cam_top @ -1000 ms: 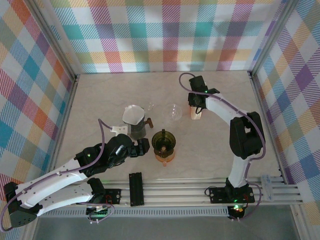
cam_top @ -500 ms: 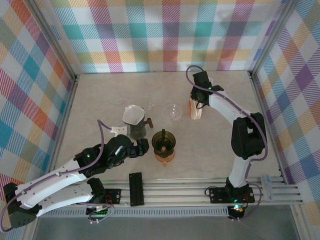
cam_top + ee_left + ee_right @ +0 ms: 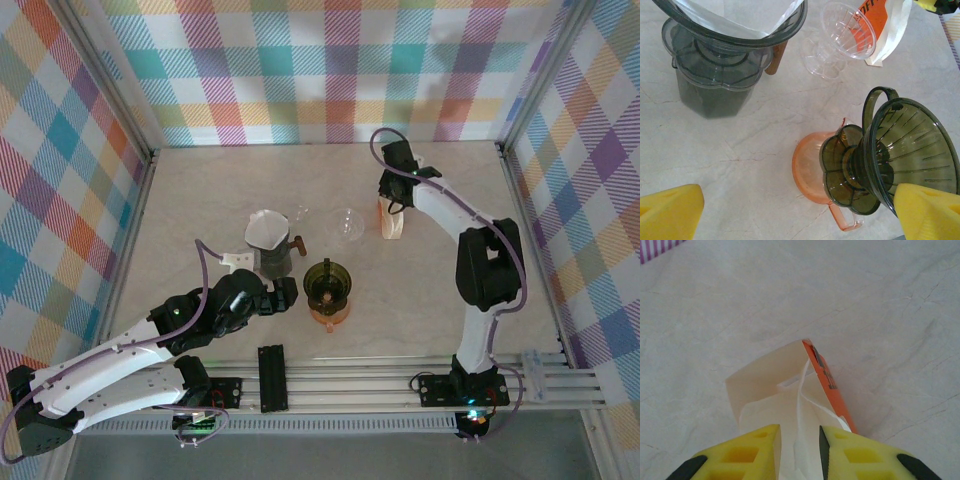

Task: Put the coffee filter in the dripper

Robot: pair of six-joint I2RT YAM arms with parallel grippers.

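The left arm lies low and reaches in from the left of the green dripper. Its left gripper stops just to the left of the green dripper. It is not touching it. Its yellow fingers are wide apart, and nothing is between them.

The green dripper sits on an orange cup on the table. A grey dripper stands behind the green dripper and to its left. It already has white paper in it. A clear dripper stands behind the green dripper, a little to the right.

The filter pack stands farther right than the clear dripper. It is well apart from the green dripper. It is white with an orange side, and its top is open.

The right arm stands tall to the right of the green dripper. It bends over toward the back, and its tip points down at the pack. The right gripper is at the open top of the pack. Its fingers are close together, with one on each side of the coffee filter. The filter's thin white edge sticks up from the pack between them. I cannot tell if the fingers are pinching it.
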